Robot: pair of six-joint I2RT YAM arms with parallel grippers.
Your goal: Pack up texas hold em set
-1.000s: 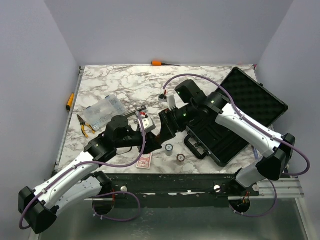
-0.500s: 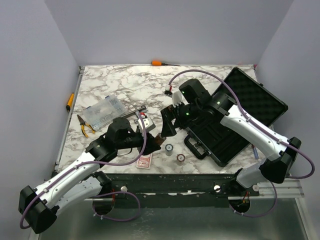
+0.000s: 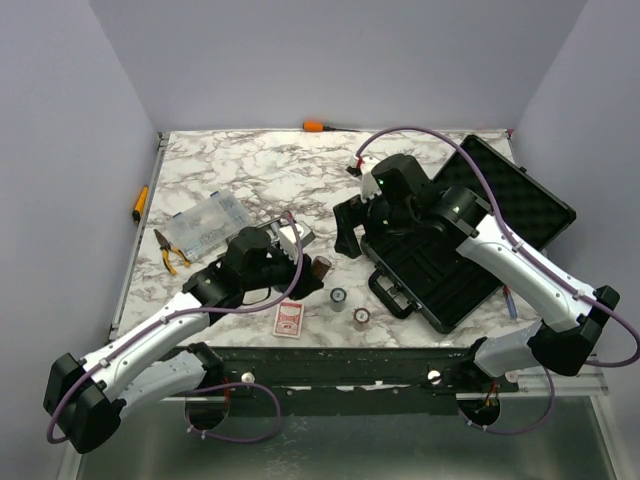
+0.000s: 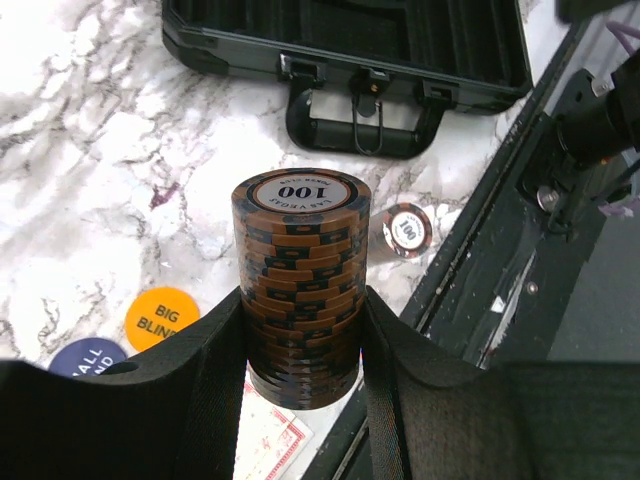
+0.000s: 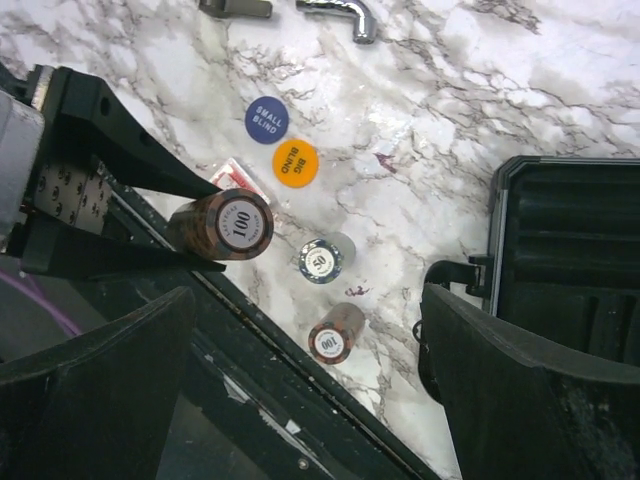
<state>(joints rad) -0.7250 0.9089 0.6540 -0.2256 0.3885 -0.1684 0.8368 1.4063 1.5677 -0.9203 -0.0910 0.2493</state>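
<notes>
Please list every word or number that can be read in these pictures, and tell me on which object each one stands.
"100": top of the tall brown chip stack between the left fingers.
"100": top of the short brown chip stack.
"50": top of the blue-and-white chip stack.
"SMALL BLIND": blue disc.
"BIG BLIND": orange disc.
"LAS VEGAS": ring on top of the tall brown chip stack.
Other ring lettering on the chips and print on the red card deck: too small to read.

Three chip stacks (image 5: 232,225) are counted, two round discs (image 5: 266,119), one card deck (image 3: 289,320) and one black case (image 3: 425,280). Also counted on the bench (image 3: 250,170): one clear box (image 3: 205,222), one pair of pliers (image 3: 168,250), one metal clamp (image 3: 290,235).
</notes>
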